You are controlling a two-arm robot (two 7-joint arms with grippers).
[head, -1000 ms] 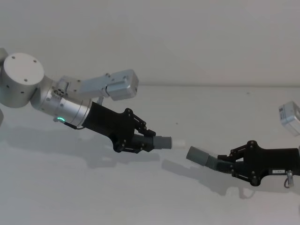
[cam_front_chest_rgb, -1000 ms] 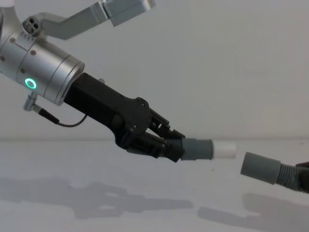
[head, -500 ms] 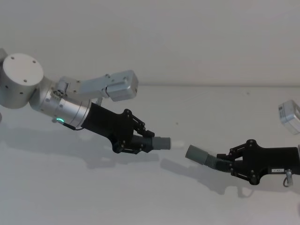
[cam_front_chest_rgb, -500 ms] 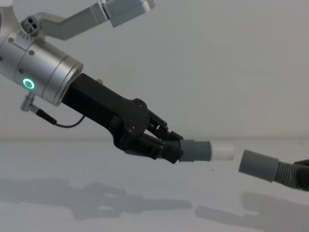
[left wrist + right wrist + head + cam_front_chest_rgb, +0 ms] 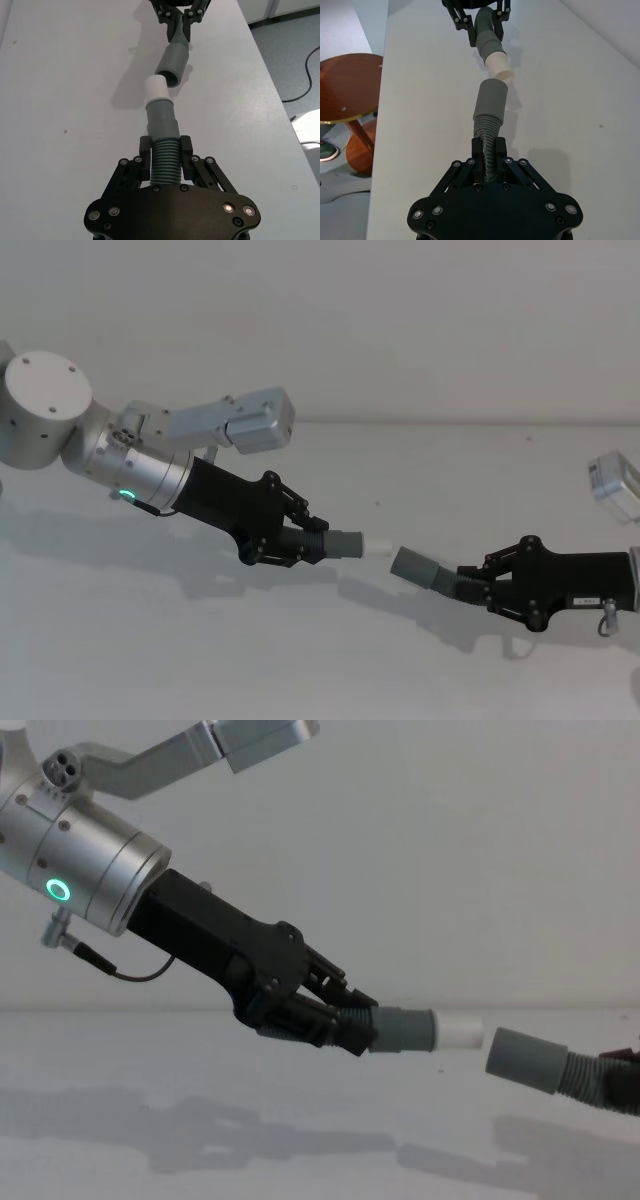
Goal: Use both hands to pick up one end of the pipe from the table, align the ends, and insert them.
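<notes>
Above the table (image 5: pixel 300 660), unlabelled pipe (image 5: pixel 345 543) ends apart.

A round wooden stool (image 5: pixel 347 85) and a black floor cable (image 5: pixel 305 80)

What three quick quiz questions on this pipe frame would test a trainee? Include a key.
1. True or false: the white tip is already inside the other cuff.
2. Which hand holds the piece with the white tip? A) left hand B) right hand C) neither
3. Fill in: both pipe pieces are held ___ the table, not lying on it.

Key
1. False: the chest view shows a small gap between them.
2. A: the left hand grips the ribbed part behind that cuff; the right hand grips the other piece.
3. Above: their shadows fall on the surface below.
</notes>
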